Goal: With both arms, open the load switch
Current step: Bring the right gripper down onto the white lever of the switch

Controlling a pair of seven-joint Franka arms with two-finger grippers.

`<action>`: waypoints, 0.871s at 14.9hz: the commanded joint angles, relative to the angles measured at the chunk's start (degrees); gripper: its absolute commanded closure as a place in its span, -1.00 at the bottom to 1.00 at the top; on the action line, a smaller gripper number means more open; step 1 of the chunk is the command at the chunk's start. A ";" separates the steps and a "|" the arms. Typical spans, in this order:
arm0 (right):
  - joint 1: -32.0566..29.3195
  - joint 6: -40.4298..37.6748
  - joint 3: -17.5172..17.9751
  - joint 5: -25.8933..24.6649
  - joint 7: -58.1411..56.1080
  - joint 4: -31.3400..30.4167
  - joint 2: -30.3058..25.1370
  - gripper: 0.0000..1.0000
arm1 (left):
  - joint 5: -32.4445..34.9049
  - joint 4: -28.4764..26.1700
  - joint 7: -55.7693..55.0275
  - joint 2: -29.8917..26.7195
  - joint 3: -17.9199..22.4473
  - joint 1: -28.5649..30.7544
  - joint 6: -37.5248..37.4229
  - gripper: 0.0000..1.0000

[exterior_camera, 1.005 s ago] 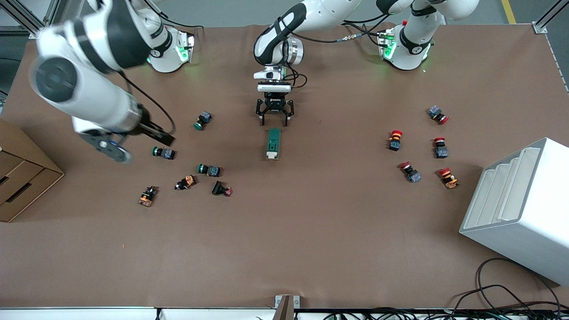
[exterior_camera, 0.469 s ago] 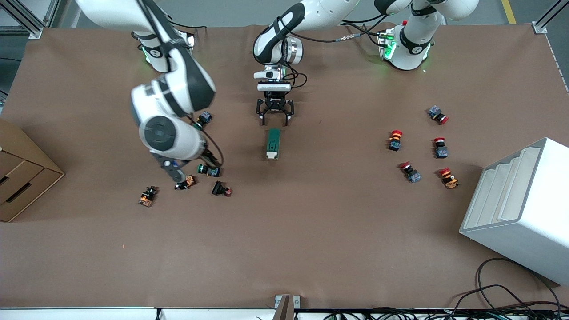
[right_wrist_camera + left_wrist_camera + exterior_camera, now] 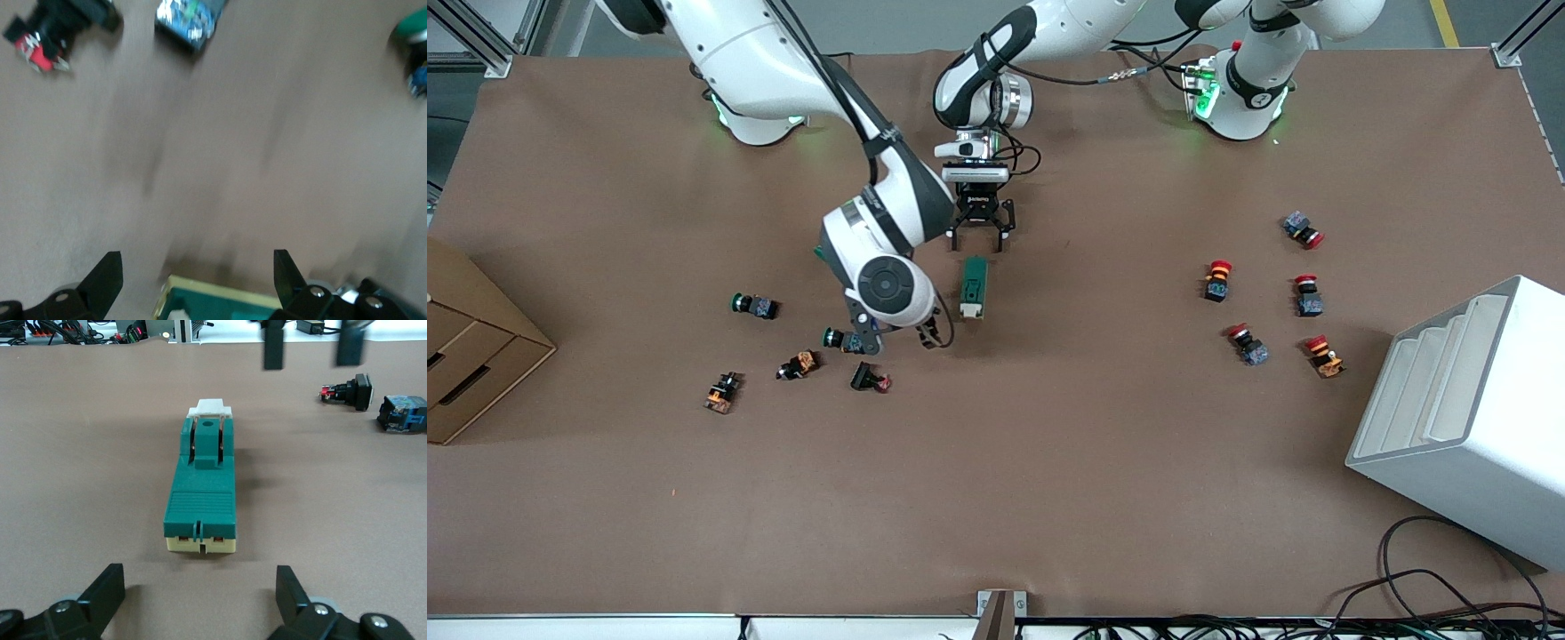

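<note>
The load switch [image 3: 974,286] lies flat in the middle of the table, dark green on a cream base, its white tab [image 3: 967,311] at the end nearer the front camera. My left gripper [image 3: 978,238] is open over the table just off the switch's other end. In the left wrist view the switch [image 3: 201,490] lies lengthwise ahead of the gripper's [image 3: 199,590] spread fingers. My right gripper [image 3: 898,342] is open over the table beside the tab end, toward the right arm's end. In the blurred right wrist view a corner of the switch [image 3: 220,303] shows between the gripper's [image 3: 195,277] fingers.
Green-capped and orange push buttons [image 3: 845,340] lie scattered close to the right gripper. Red-capped buttons [image 3: 1216,280] lie toward the left arm's end, next to a white bin [image 3: 1467,418]. A cardboard box [image 3: 467,356] sits at the right arm's end.
The right arm has swept from its end of the table in over the push buttons to beside the switch. The left gripper and the switch have not moved.
</note>
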 commanded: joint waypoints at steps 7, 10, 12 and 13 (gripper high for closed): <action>4.27 1.34 -0.56 3.12 7.28 2.11 3.28 -1.00 | -0.56 -0.40 -2.38 3.39 -0.10 -0.64 -0.44 -0.99; 5.94 3.18 -0.56 4.88 8.77 2.11 4.51 -1.00 | -0.65 -0.49 -2.38 3.39 -0.10 -0.64 -0.44 -0.99; 6.30 2.57 -0.56 4.88 9.39 2.20 4.34 -1.00 | -0.65 -0.40 -2.30 3.74 -0.10 -0.46 -0.44 -0.99; 6.65 2.39 -0.48 4.97 9.82 2.29 4.16 -1.00 | -0.56 -0.32 -2.30 3.83 -0.10 -0.46 -0.44 -0.99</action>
